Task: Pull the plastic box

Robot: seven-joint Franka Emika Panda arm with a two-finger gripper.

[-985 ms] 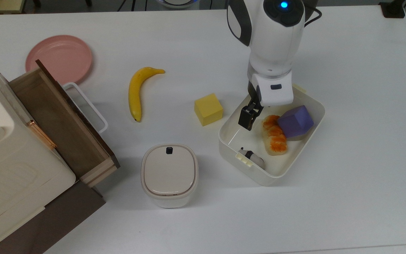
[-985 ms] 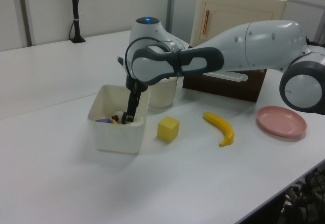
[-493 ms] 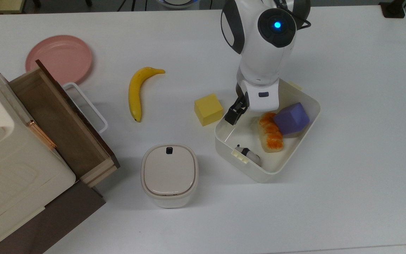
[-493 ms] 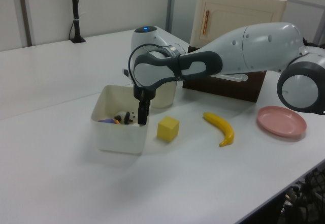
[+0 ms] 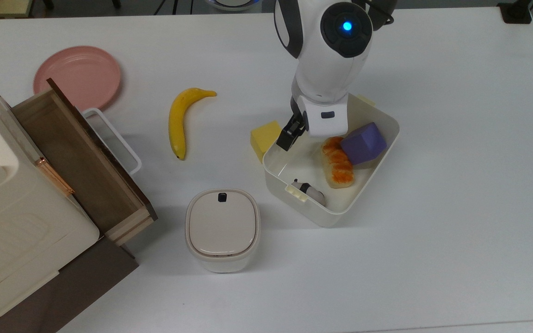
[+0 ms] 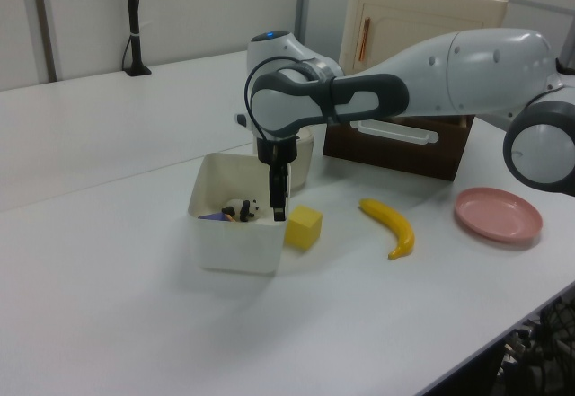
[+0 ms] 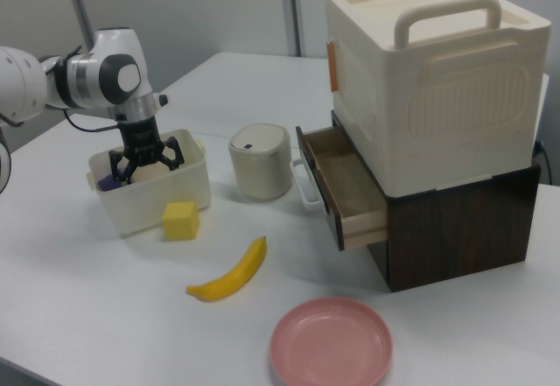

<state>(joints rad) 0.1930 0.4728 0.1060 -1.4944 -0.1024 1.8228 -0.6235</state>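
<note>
The cream-white rectangular plastic box [image 5: 340, 210] has been dragged toward the top view's upper left by the spread, empty pincer [image 5: 288, 137] hooked inside its wall, now touching the yellow cube [image 5: 262, 136].

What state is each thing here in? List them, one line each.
plastic box: upright, no lid, holding items, pressed against the yellow cube.
pincer: open, pointing down at the box's wall.
drawer: pulled open, nothing seen inside.
lidded bin: lid shut.
pink plate: right way up, nothing on it.
banana: unpeeled, lying flat.
</note>
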